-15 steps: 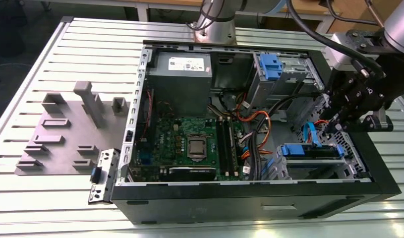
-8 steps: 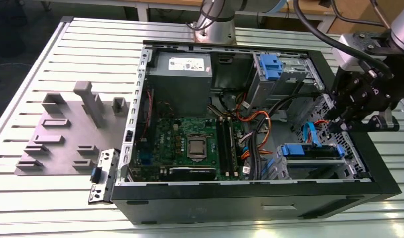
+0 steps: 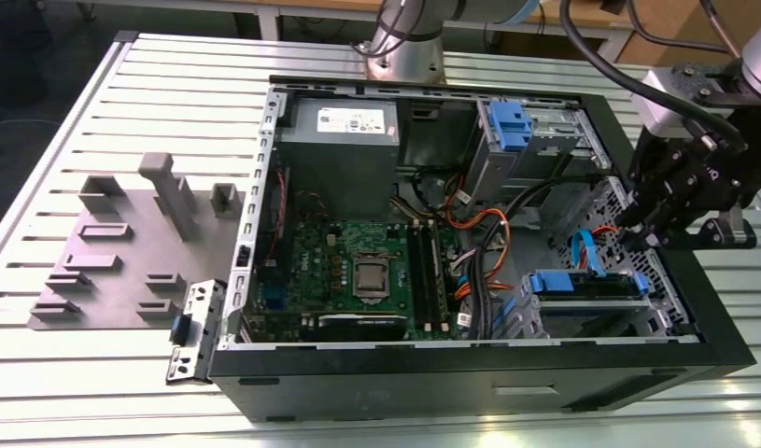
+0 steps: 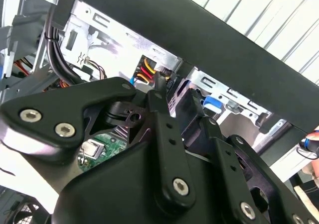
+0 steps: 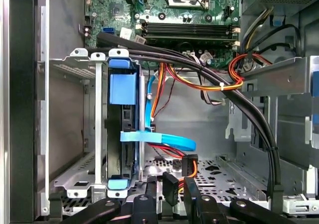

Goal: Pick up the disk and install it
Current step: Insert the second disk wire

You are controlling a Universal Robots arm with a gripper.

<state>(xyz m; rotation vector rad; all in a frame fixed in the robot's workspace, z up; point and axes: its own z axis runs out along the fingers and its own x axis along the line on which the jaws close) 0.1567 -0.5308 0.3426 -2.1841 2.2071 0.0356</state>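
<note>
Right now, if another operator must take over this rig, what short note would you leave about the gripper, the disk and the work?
Gripper: hovers over the computer case, on the exterior view's right, above the drive cage.
Disk: stands inside that cage, blue rails visible.
Done: the disk appears placed in the cage.
Left: I cannot tell if it is fully seated or cabled.
</note>
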